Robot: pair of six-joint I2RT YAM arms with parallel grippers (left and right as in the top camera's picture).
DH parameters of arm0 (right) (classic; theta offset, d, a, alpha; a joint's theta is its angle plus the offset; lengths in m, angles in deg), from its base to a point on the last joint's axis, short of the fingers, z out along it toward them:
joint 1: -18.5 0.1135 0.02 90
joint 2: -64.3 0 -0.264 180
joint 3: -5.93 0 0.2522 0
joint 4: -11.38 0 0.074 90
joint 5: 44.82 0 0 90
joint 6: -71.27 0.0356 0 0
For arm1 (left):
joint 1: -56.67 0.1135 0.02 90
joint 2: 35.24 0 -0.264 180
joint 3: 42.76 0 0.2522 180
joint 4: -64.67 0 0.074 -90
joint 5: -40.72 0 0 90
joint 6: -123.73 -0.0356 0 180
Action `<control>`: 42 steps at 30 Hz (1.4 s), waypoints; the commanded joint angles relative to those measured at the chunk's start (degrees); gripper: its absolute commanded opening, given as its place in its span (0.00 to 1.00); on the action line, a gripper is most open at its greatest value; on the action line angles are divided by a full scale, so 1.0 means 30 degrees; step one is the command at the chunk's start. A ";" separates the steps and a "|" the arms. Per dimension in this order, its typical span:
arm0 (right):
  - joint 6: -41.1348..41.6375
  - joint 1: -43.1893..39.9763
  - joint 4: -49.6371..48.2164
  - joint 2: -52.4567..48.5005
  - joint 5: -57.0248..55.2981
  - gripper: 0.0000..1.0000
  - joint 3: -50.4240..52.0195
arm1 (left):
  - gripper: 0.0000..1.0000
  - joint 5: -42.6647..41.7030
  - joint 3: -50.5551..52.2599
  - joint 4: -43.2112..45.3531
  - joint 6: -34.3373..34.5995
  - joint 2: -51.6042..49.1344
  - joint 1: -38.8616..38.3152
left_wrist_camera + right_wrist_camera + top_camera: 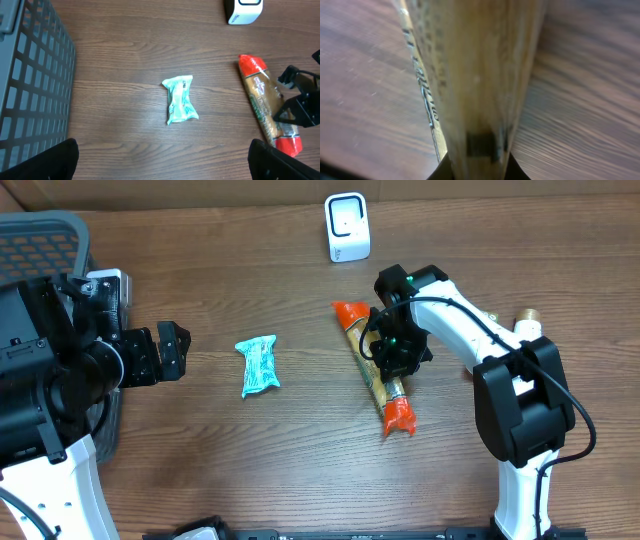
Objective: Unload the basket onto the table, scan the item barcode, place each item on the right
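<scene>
A long snack package (376, 380) with red ends and a tan middle lies slanted on the wooden table, right of centre. My right gripper (393, 350) is down over its middle and shut on it. In the right wrist view the package (475, 75) fills the frame, pinched between the two dark fingers (512, 170). The left wrist view shows the same package (261, 105) at the right. A white scanner (347, 227) stands upright at the far edge. My left gripper (165, 352) hangs at the left, jaws wide open and empty (163, 157).
A crumpled teal packet (258, 366) lies on the table between the two arms, also in the left wrist view (181, 99). A grey mesh basket (40, 240) sits at the far left, behind the left arm.
</scene>
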 commanded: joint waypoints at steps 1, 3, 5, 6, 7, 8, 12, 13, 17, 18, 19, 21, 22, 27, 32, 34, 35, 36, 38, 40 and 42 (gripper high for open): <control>0.2419 0.0590 0.0066 0.1945 -0.3257 0.04 -0.1202 | 0.99 -0.0226 0.0073 0.0022 -0.0357 -0.0066 0.0087; 0.3089 0.1224 0.0044 0.2040 -0.3701 0.04 -0.1195 | 0.99 -0.0226 0.0073 0.0022 -0.0357 -0.0066 0.0087; 0.3687 0.2302 -0.0444 0.1974 -0.3614 0.17 -0.0845 | 1.00 -0.0226 0.0073 0.0029 -0.0357 -0.0073 0.0087; 0.3847 0.2761 -0.0794 0.1974 -0.3497 0.27 -0.0546 | 1.00 -0.0226 0.0073 0.0022 -0.0357 -0.0066 0.0087; 0.3883 0.3257 -0.1115 0.1974 -0.3300 0.42 -0.0204 | 0.99 -0.0219 0.0073 0.0022 -0.0357 -0.0066 0.0087; 0.3883 0.3636 -0.1326 0.1974 -0.3213 0.53 0.0066 | 1.00 -0.0226 0.0073 0.0022 -0.0357 -0.0066 0.0080; 0.3381 0.5013 -0.1472 0.1974 -0.3366 0.73 0.0488 | 1.00 -0.0219 0.0073 0.0029 -0.0357 -0.0073 0.0087; 0.3381 0.5151 -0.1494 0.1974 -0.3526 0.74 0.0481 | 1.00 -0.0226 0.0073 0.0022 -0.0357 -0.0073 0.0087; 0.3410 0.4750 -0.1508 0.1989 -0.3993 0.74 0.0321 | 1.00 -0.0219 0.0073 0.0029 -0.0357 -0.0066 0.0087; 0.3410 0.4379 -0.1494 0.1989 -0.4044 0.74 0.0189 | 1.00 -0.0226 0.0073 0.0022 -0.0357 -0.0073 0.0087; 0.3410 0.4000 -0.1494 0.1996 -0.4036 0.74 0.0066 | 1.00 -0.0226 0.0073 0.0022 -0.0357 -0.0066 0.0087; 0.3395 0.2987 -0.1501 0.2018 -0.3985 0.74 -0.0350 | 0.99 -0.0226 0.0073 0.0022 -0.0357 -0.0066 0.0087; 0.3366 0.2506 -0.1515 0.2018 -0.3840 0.74 -0.0554 | 0.99 -0.0226 0.0073 0.0029 -0.0357 -0.0066 0.0087; 0.0561 -0.0160 -0.2390 0.1967 0.0342 0.89 -0.0605 | 0.99 -0.0226 0.0073 0.0022 -0.0357 -0.0066 0.0087; -0.2725 -0.1982 -0.3096 0.1858 0.5129 0.90 0.0219 | 1.00 -0.0226 0.0073 0.0022 -0.0357 -0.0066 0.0087; -0.3519 -0.2149 -0.3315 0.1574 0.5603 0.90 0.0321 | 1.00 -0.0226 0.0073 0.0022 -0.0357 -0.0066 0.0087; -0.3825 -0.2149 -0.3475 0.1319 0.5617 0.90 0.0321 | 1.00 -0.0219 0.0073 0.0022 -0.0357 -0.0066 0.0080; -0.4131 -0.2142 -0.3657 0.1049 0.5625 0.90 0.0321 | 0.99 -0.0219 0.0073 0.0022 -0.0357 -0.0066 0.0087; -0.4218 -0.2047 -0.4051 0.0481 0.5450 0.89 0.0321 | 1.00 -0.0226 0.0073 0.0022 -0.0357 -0.0073 0.0087; -0.4218 -0.2018 -0.4386 -0.0095 0.5260 0.89 0.0321 | 1.00 -0.0226 0.0073 0.0022 -0.0357 -0.0066 0.0087; -0.4240 -0.2018 -0.4590 -0.0634 0.5260 0.86 0.0321 | 1.00 -0.0219 0.0073 0.0022 -0.0357 -0.0073 0.0087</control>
